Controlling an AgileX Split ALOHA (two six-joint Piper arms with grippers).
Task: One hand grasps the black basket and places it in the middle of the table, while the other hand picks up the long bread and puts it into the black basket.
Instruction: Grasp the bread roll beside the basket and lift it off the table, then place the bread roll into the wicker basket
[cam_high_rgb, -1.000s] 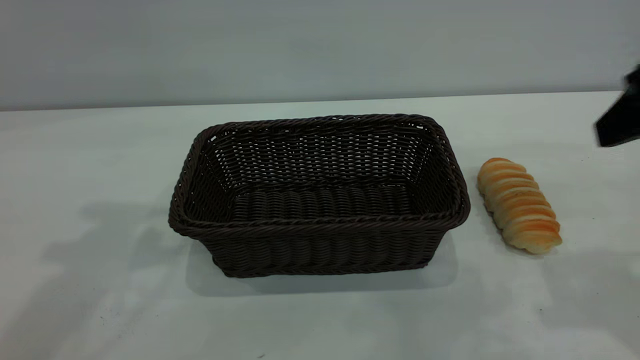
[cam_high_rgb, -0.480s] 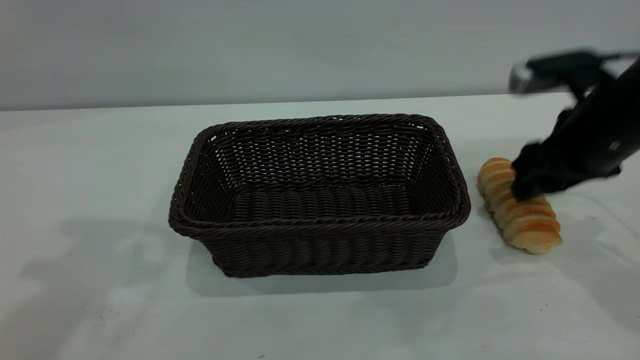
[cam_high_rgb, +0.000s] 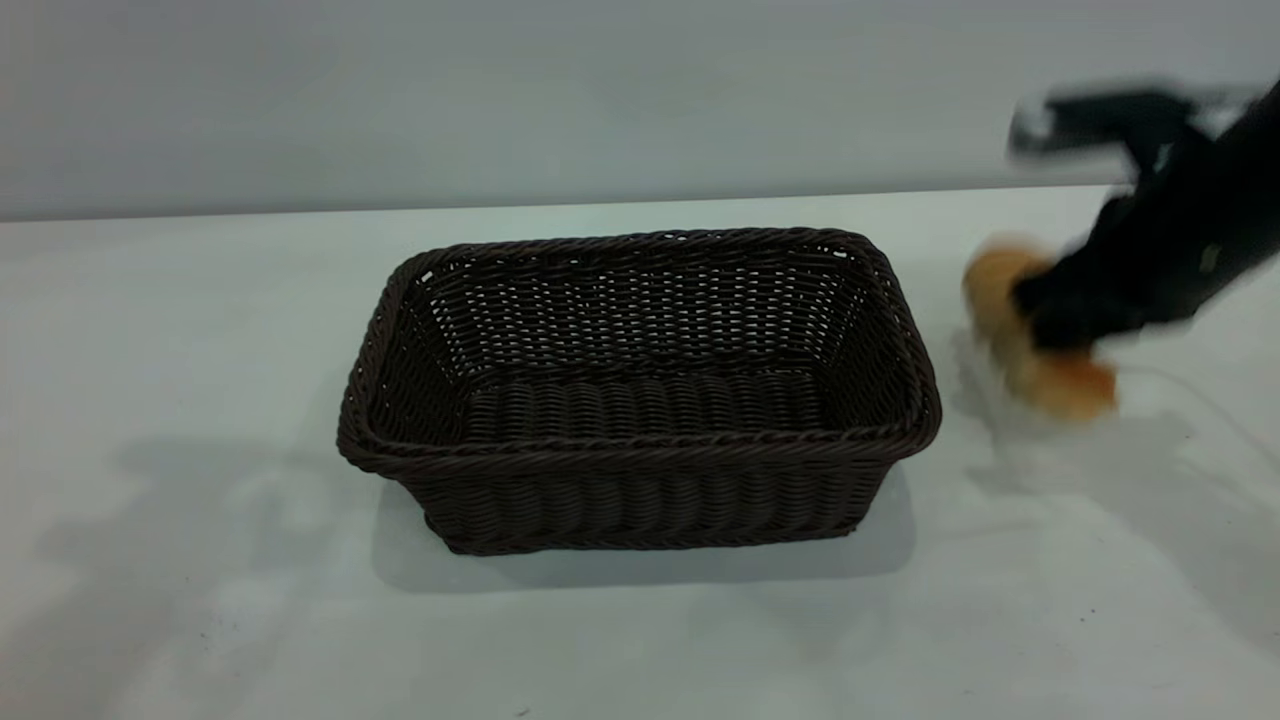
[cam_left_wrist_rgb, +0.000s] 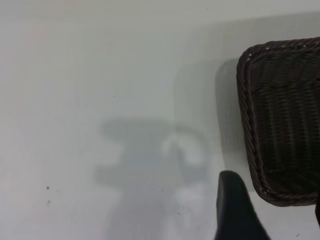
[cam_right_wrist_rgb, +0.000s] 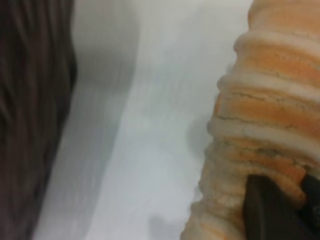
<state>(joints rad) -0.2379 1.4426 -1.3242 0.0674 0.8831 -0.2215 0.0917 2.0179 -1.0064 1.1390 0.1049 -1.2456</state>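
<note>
1. The long bread (cam_high_rgb: 1040, 345) is seen blurred at the right of the black basket (cam_high_rgb: 640, 390), apart from the basket's right rim and held above the bench (cam_high_rgb: 200, 330).
2. The right gripper (cam_high_rgb: 1050, 320) is clamped on the long bread across its middle; in the right wrist view a dark finger (cam_right_wrist_rgb: 272, 212) is pressed against the ridged loaf (cam_right_wrist_rgb: 265, 115).
3. The black basket is set upright near the middle of the bench, its long side toward the exterior camera, and nothing is seen inside it.
4. In the right wrist view the basket's woven wall (cam_right_wrist_rgb: 30, 110) is seen near the bread, with bare bench (cam_right_wrist_rgb: 150, 125) between them.
5. The left gripper (cam_left_wrist_rgb: 235, 210) is hung over the bench beside an outer corner of the basket (cam_left_wrist_rgb: 280, 120); only one dark finger is shown clearly, but its jaws are apart.
</note>
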